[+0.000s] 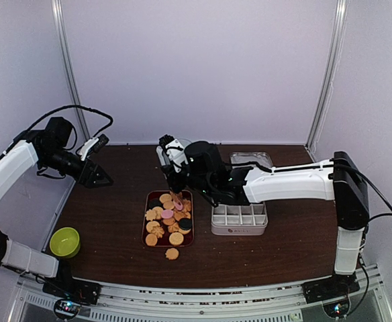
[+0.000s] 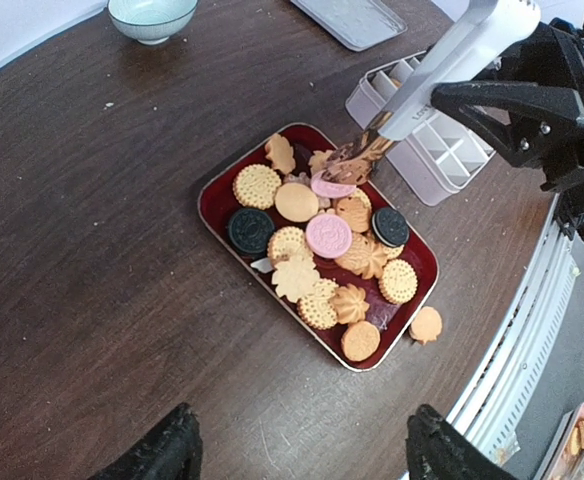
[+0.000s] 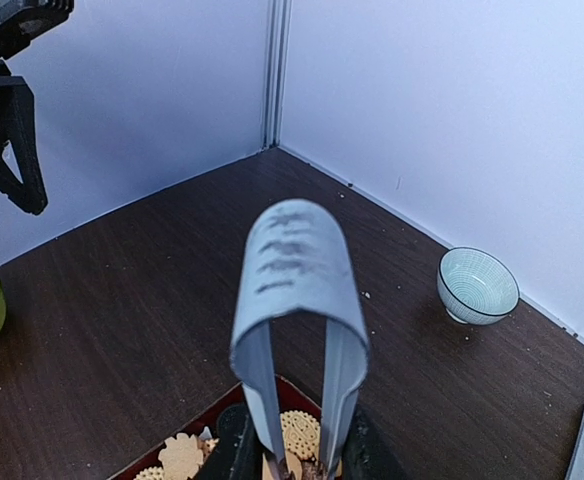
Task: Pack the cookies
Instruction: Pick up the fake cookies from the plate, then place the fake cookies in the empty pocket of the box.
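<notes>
The cookies (image 1: 169, 218) lie heaped in a dark red tray (image 1: 146, 225): mostly golden round and flower shapes, two pink, a few black. They also show in the left wrist view (image 2: 317, 250). One golden cookie (image 1: 172, 253) lies on the table just outside the tray's near corner. My right gripper (image 1: 180, 180) is shut on silver tongs (image 2: 452, 60). The tongs' tips are down among the cookies at the tray's far end, by a pink cookie (image 2: 332, 187). I cannot tell if the tips hold one. My left gripper (image 2: 302, 460) is open and empty, raised over the table's left side.
A white box with compartments (image 1: 239, 218) stands right of the tray. A clear lid (image 1: 252, 159) lies behind it. A pale blue bowl (image 2: 152, 15) stands at the back. A green bowl (image 1: 65, 241) sits at the front left.
</notes>
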`<state>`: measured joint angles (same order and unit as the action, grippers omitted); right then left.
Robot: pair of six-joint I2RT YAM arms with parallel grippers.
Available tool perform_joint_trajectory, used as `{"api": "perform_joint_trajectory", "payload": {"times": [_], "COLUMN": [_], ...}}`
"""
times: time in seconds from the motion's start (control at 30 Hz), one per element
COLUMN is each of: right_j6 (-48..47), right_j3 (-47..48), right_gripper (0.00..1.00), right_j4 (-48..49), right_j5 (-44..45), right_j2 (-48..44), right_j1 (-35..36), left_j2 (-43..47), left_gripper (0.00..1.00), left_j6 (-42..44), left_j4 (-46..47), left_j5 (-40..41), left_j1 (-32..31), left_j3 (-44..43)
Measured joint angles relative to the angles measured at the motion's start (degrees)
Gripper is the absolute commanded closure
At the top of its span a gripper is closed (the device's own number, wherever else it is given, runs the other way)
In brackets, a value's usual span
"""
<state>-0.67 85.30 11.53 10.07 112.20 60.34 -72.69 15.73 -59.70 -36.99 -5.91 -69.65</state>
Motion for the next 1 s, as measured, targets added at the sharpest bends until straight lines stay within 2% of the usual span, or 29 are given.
{"api": "perform_joint_trajectory", "payload": {"times": [0.27,0.63,0.83,1.0], "right_j6": [0.9,2.5,2.1,0.4], "right_j3": [0.0,-1.6,-7.3,-15.8], "right_gripper": [1.00,1.00,1.00,1.00], "right_j4": [-0.4,-0.2,0.0,0.6], "right_j5": [-0.7,-1.7,-2.1,0.3], "right_j2": [0.1,-3.5,-15.7,-28.7], "right_j1": [0.0,-1.7,-5.9,-11.8], "left_j2": [0.0,0.0,0.0,0.0], "left_gripper": [0.27,0.27,0.27,0.27], "left_j6": [0.0,0.0,0.0,0.0], "left_j4": [0.0,-0.2,-0.4,-0.4], "left_j5": [-0.2,-0.2,-0.1,-0.1], "left_j1": [0.0,0.0,0.0,0.0], "left_j3": [0.0,0.0,0.0,0.0]}}
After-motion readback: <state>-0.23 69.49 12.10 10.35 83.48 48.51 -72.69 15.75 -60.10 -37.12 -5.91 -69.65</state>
